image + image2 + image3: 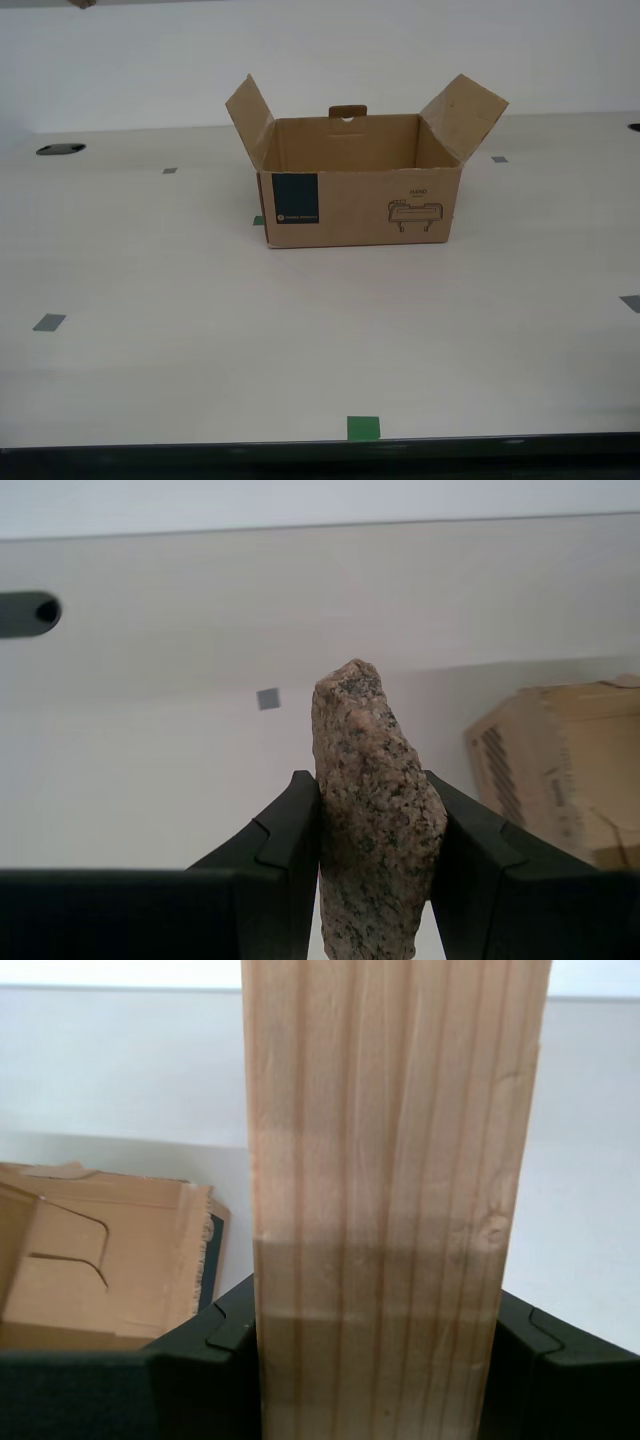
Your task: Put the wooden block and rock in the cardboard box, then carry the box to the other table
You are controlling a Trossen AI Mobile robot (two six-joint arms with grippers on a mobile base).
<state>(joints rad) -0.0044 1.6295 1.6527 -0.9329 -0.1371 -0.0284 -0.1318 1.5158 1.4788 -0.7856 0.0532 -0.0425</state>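
Now | step: loading | my first pincer (375, 1360) clamps pale wooden block (395, 1160) | my second pincer (375, 830) clamps speckled tan rock (375, 800) | next, likely: lower both into open brown cardboard box (355, 205), 12 o'clock on worktop (200, 350)

My first pincer (378, 1360) and second pincer (375, 860) both have matte black, angular fingers with stepped inner edges.

- A test lab or robotics workspace, by its look.
- The wide, smooth off-white bench (200, 330) carries small grey tape squares (48, 322) and a green tape square (363, 428) at its near edge.
- A plain white wall (140, 60) stands behind, and a dark oval cable hole (61, 149) is set in the bench top at the far left.
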